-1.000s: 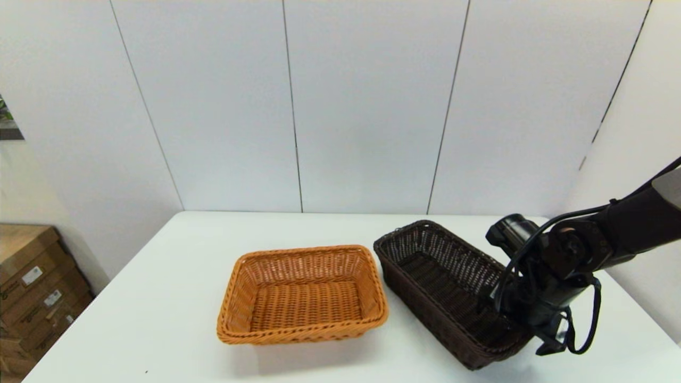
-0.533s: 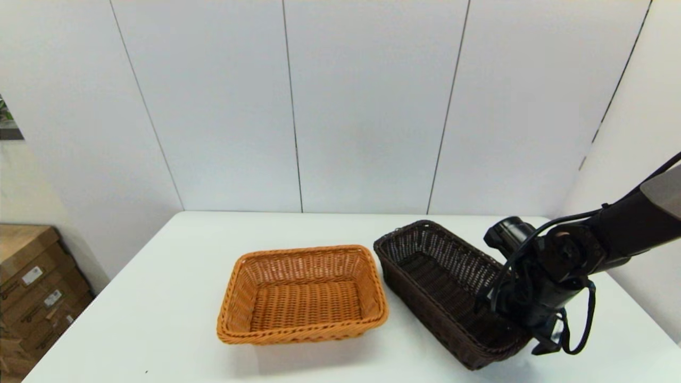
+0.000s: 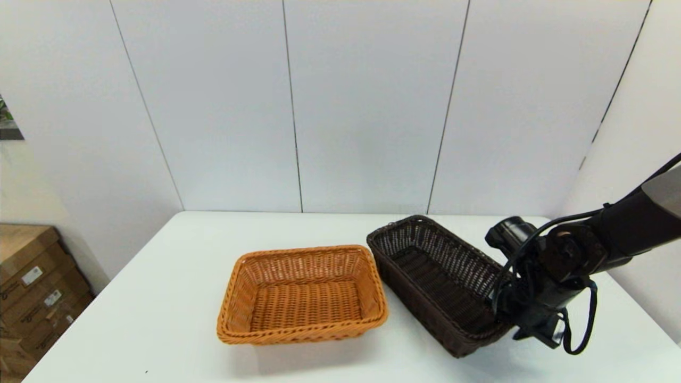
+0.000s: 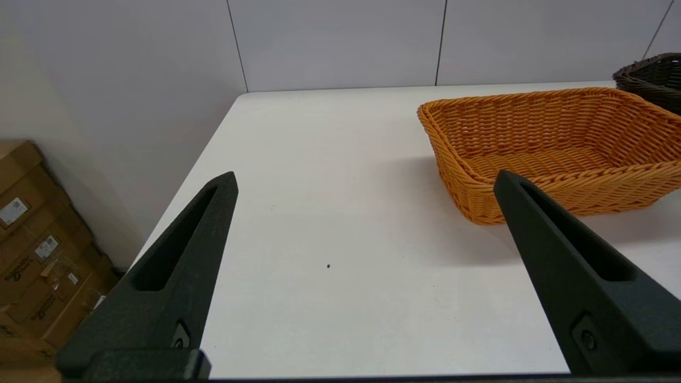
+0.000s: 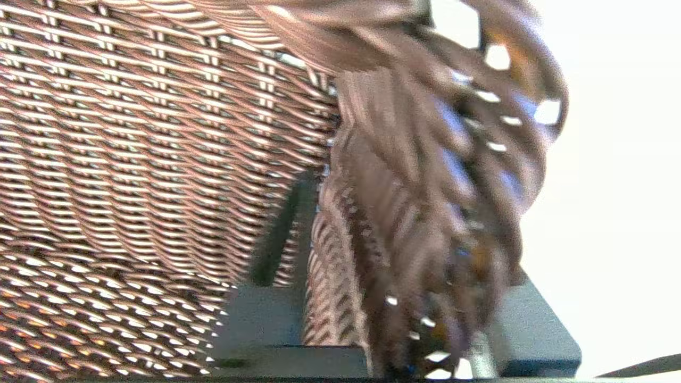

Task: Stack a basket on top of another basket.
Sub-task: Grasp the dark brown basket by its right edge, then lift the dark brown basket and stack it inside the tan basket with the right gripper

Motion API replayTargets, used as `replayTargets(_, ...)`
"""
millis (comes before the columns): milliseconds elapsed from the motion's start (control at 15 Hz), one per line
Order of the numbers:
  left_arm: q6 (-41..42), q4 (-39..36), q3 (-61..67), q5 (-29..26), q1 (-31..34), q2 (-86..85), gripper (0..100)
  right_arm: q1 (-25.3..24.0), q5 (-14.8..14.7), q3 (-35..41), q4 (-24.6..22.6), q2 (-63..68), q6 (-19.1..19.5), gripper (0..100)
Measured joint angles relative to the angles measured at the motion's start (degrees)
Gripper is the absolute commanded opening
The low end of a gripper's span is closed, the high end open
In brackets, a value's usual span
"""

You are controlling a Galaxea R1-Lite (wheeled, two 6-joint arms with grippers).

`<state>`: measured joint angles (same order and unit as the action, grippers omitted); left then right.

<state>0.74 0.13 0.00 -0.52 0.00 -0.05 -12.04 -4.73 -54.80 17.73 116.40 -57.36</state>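
Not yet lifted, the dark basket [image 3: 433, 279] sat on the table beside the orange basket, the right gripper [image 3: 524, 319] closing on its wall; left gripper [image 4: 367, 276] gaped, idle.

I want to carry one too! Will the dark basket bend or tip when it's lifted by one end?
Probably stiff: as the right pincer closes on one wall, the dark basket keeps its shape. Likely light, since it's open weave. It may tilt, as the grip is off-centre.
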Motion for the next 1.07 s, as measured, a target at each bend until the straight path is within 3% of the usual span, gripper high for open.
replayTargets(533, 0.0, 0.0, 0.0, 0.0, 0.0, 0.0, 100, 2.7, 0.9, -0.6, 0.0, -3.4, -0.1, 0)
replayTargets(1067, 0.0, 0.0, 0.0, 0.0, 0.0, 0.0, 100, 10.4, 11.2, -4.1, 0.9, -14.0, 0.0, 0)
